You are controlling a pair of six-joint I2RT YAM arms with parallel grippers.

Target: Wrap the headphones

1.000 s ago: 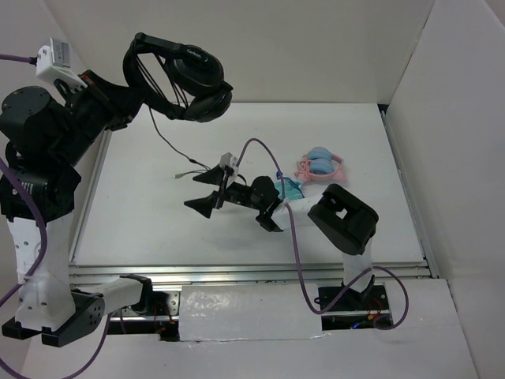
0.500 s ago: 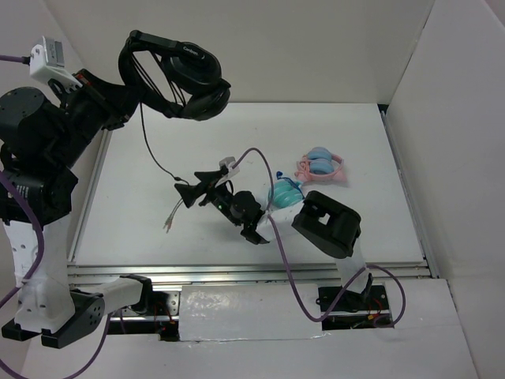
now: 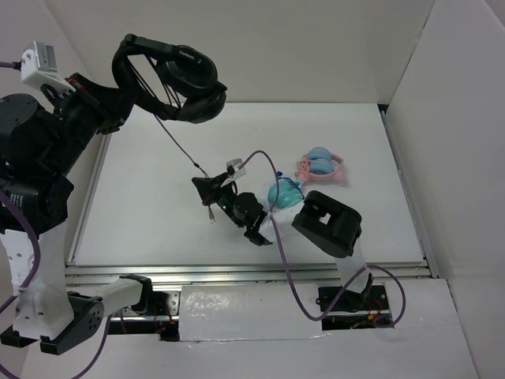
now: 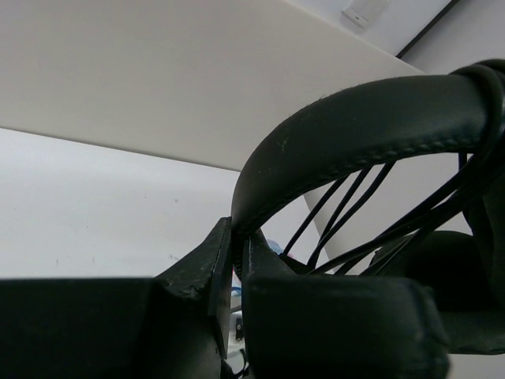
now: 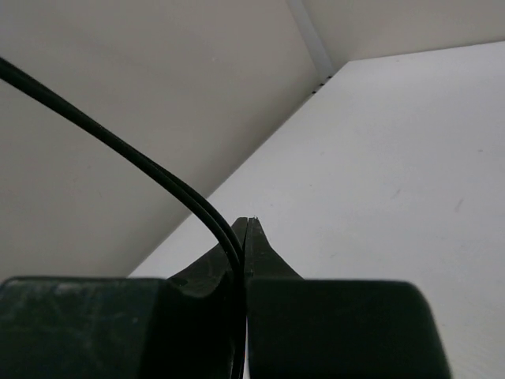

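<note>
The black headphones [image 3: 185, 79] hang high over the table's back left, earcups to the right, several turns of cable across the band. My left gripper [image 3: 130, 93] is shut on the headband [image 4: 355, 134], which arches up from the jaws [image 4: 237, 237]. The thin black cable [image 3: 180, 146] runs taut, down and to the right, from the headphones to my right gripper [image 3: 207, 188] at mid-table. That gripper is shut on the cable [image 5: 118, 142], pinched just behind its tips [image 5: 247, 229]. The short loose cable end [image 3: 211, 213] dangles below it.
Teal headphones [image 3: 284, 192] and pink-and-blue headphones [image 3: 322, 166] lie on the table right of centre, beside the right arm. A purple camera lead [image 3: 278, 237] loops from the right wrist to the near edge. White walls stand at the back and right.
My right gripper was open a second ago and has closed on the cable after turning. The slack cable has pulled straight. The left arm has shifted the headphones slightly left.
</note>
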